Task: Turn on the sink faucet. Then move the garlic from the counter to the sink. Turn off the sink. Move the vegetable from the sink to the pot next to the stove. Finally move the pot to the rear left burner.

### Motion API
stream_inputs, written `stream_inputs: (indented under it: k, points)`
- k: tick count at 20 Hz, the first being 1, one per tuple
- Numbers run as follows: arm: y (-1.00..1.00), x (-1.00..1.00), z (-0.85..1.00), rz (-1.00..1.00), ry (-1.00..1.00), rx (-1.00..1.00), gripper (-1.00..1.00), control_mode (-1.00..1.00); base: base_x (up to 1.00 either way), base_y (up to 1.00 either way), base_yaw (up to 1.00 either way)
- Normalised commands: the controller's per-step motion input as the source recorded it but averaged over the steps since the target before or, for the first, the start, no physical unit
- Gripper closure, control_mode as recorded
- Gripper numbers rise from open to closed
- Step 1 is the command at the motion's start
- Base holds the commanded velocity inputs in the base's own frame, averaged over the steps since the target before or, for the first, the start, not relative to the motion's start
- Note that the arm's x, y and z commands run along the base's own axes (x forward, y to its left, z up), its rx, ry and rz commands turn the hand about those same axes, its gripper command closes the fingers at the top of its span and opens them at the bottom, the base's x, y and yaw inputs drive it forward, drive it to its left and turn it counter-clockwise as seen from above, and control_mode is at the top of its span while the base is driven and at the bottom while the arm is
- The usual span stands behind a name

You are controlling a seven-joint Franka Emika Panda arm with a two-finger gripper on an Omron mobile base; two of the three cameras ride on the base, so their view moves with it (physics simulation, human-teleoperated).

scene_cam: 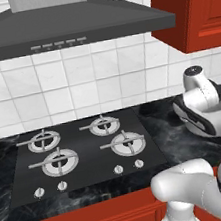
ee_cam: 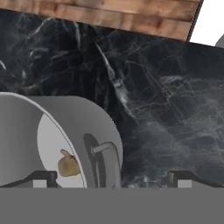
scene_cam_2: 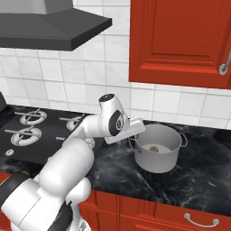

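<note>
At the pot's near handle the gripper (ee_cam: 113, 181) hangs with jaws spread wide, gripping nothing; in the hand view the tips sit either side of the handle (ee_cam: 107, 159), so this looks like a line-up for the grab before the carry to the rear left burner. Garlic (ee_cam: 68, 165) lies inside the pot (scene_cam_2: 155, 153) on its floor, so the vegetable step looks done and only the pot move is left. Pot stands upright on the counter (scene_cam_2: 203, 176), right of the stove (scene_cam: 83, 152), well apart from the rear left burner (scene_cam: 44, 140). Route runs leftward across the stove; the other burners and knobs (scene_cam: 62, 185) sit low, so nothing tall blocks it. Hood (scene_cam: 63, 24) overhangs the stove and a red cabinet (scene_cam_2: 180, 40) hangs above the pot, so lift height probably needs care. Sink and faucet are out of frame.
</note>
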Motion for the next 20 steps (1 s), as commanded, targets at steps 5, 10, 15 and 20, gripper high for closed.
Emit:
stream_inputs:
  k: [5, 10, 15, 20]
  points:
    - [-0.06, 0.26, -0.11, 0.00, 0.00, 0.00, -1.00, -1.00, 0.00, 0.00, 0.00]
    - [-0.02, 0.20, -0.13, 0.00, 0.00, 0.00, -1.00, -1.00, 0.00, 0.00, 0.00]
    - [-0.04, 0.05, -0.14, 0.00, 0.00, 0.00, -1.00, -1.00, 0.00, 0.00, 0.00]
    - [-0.06, 0.04, -0.12, 0.00, 0.00, 0.00, -1.00, -1.00, 0.00, 0.00, 0.00]
